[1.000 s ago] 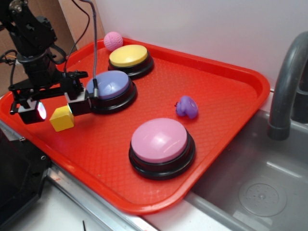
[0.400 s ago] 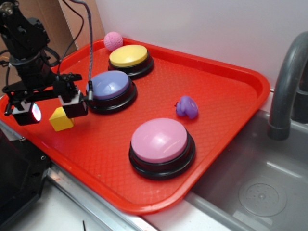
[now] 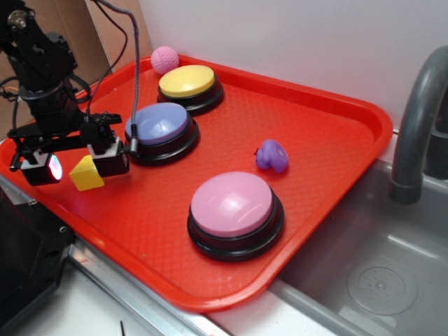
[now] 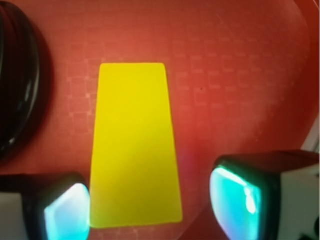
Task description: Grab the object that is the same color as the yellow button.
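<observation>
We see a red tray filling most of the exterior view, set beside a grey sink basin with a dark faucet. On the tray, the pink button sits nearest the front edge, the blue button lies toward the left, and the yellow button stands behind it near the far rim. Our black arm reaches down over the tray's left side, a cable trailing from it. Its gripper is spread, one finger on each side of the yellow cube, which rests on the tray just left of the blue button. From the wrist view, we find the yellow cube between the two glowing fingertips; a gap shows on the right, while the left tip appears just beside the cube's edge. A pink ball sits at the far corner, and a purple toy lies mid-tray.
</observation>
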You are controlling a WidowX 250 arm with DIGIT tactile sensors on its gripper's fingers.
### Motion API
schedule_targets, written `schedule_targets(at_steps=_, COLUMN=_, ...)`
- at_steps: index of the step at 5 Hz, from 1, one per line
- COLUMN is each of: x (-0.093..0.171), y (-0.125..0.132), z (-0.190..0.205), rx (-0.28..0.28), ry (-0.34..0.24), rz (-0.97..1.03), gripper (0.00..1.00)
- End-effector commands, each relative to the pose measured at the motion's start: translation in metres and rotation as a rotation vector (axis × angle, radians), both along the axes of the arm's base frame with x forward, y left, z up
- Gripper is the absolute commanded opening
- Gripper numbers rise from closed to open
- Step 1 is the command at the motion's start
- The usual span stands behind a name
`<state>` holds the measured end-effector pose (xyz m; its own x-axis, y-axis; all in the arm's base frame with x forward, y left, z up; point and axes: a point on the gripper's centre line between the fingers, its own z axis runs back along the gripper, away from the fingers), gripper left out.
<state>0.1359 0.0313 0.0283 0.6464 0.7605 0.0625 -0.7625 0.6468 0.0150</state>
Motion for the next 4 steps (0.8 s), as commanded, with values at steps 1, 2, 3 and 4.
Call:
schedule_targets(at_steps=1, x=-0.007, y=-0.002, z=-0.002, rx=0.006, ry=-0.018, rz=-0.008, gripper=0.00)
schedule_targets(at_steps=2, x=-0.007, y=-0.003, z=-0.001, rx=0.007, ry=-0.028, rz=-0.017, gripper=0.00)
schedule_targets(at_steps=3, x=-0.005, y=-0.005, z=0.003, rx=-0.007, ry=-0.046, rz=-0.058, gripper=0.00)
schedule_targets(at_steps=4, x=-0.003, y=-0.016, z=0.044, rx=-0.020, ry=-0.119, rz=-0.172, gripper=0.00)
